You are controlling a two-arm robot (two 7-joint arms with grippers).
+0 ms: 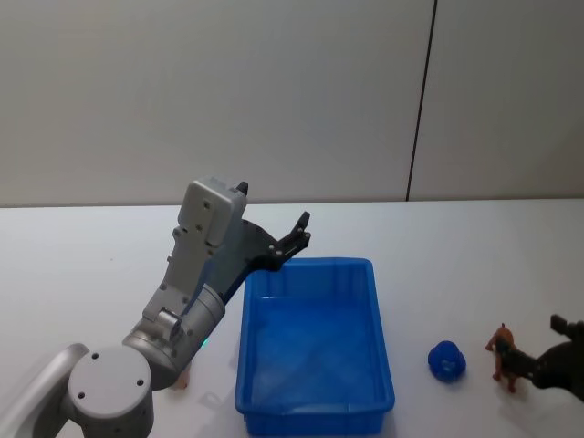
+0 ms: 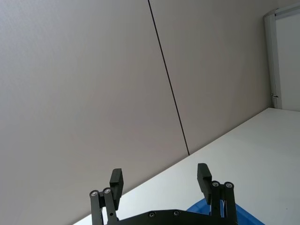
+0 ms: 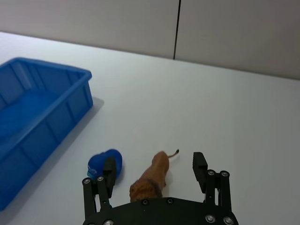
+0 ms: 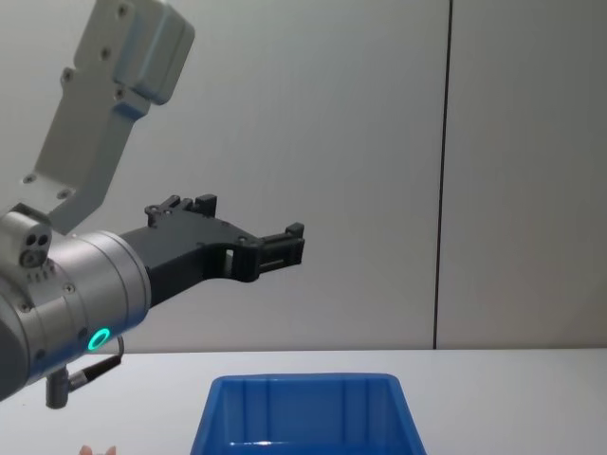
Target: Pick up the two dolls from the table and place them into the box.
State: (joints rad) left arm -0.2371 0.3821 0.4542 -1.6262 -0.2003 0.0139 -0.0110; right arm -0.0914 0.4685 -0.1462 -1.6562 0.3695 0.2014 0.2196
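Currently on record:

1. Brown four-legged toy animal with a darker mane (image 3: 152, 180). It stands on the plain white surface (image 3: 225, 108), on the robot's right. It sits between the two black fingers (image 3: 199, 165) of the right gripper (image 3: 154, 161). The fingers are set wide, one on either side, with a gap showing at each flank, so they are not closed on the animal. Its head end lies toward the gripper's body and its thin tail points away.

2. Small blue rounded object (image 3: 104, 163). It rests on the surface just beside one right finger, on the side toward the bin. In the head view it lies between the bin and the animal, apart from both.

3. Bright blue rectangular plastic bin with ribbed walls and a thick rim (image 1: 379, 351). It stands mid-surface, to the left of the blue object.

4. Pale pink toy figure (image 1: 180, 380). It is on the surface off the bin's near left corner and is largely hidden behind the left arm, so its pose cannot be told.

5. Left gripper (image 1: 299, 230). It is raised well clear of the surface, above the bin's far left corner. Its fingers (image 2: 116, 182) are spread wide with nothing between them, and they point toward the pale grey wall with a dark vertical seam (image 2: 70, 93).
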